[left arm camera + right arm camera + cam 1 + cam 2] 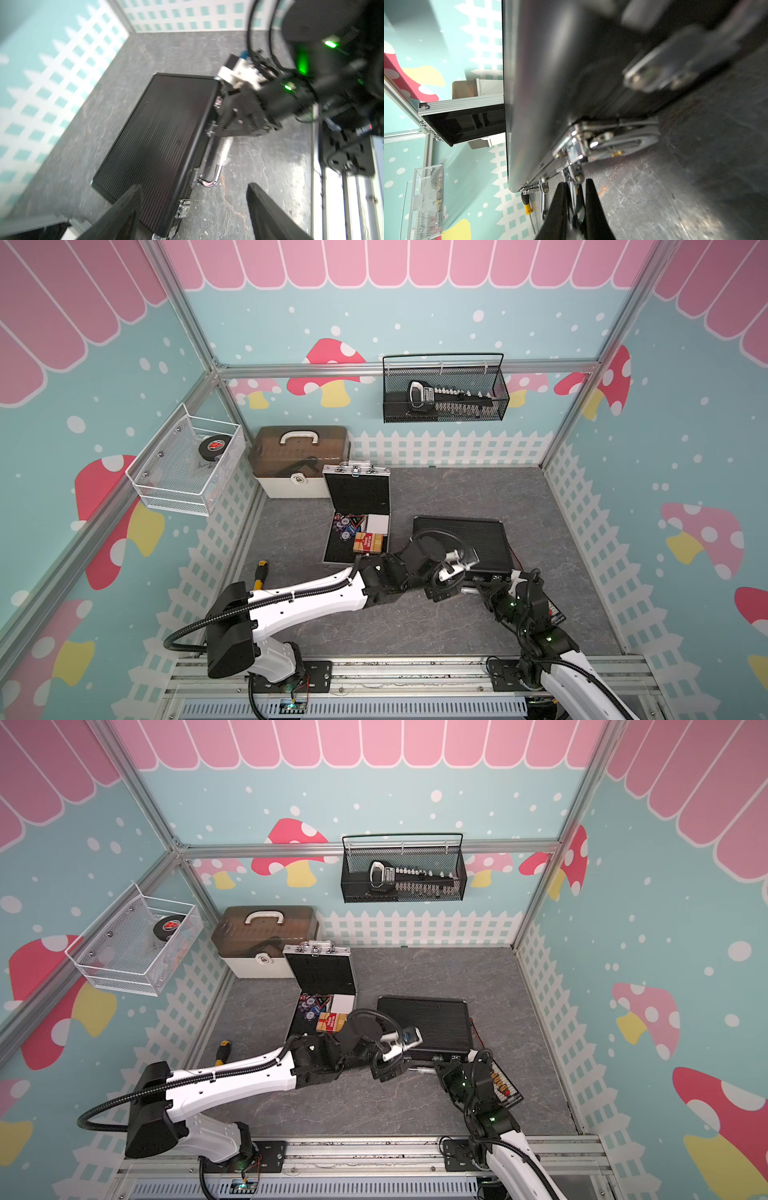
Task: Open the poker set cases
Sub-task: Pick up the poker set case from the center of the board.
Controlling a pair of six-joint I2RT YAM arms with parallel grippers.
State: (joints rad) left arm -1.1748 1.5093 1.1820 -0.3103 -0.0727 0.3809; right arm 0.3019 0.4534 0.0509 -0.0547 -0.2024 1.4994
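While right claw (576,184) pinches shiny metal latch (576,164) on closed big black ribbed case (461,535), frame centre-right: lift it slow, keep pinch tight; left claw (193,186) wide, empty. Small silver metal case (357,491) already open, frame centre.

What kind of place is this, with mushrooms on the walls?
Probably a robot practice booth, not a real room: printed mushroom walls hang on a metal frame, and a left arm and a right arm are bolted to a rail.
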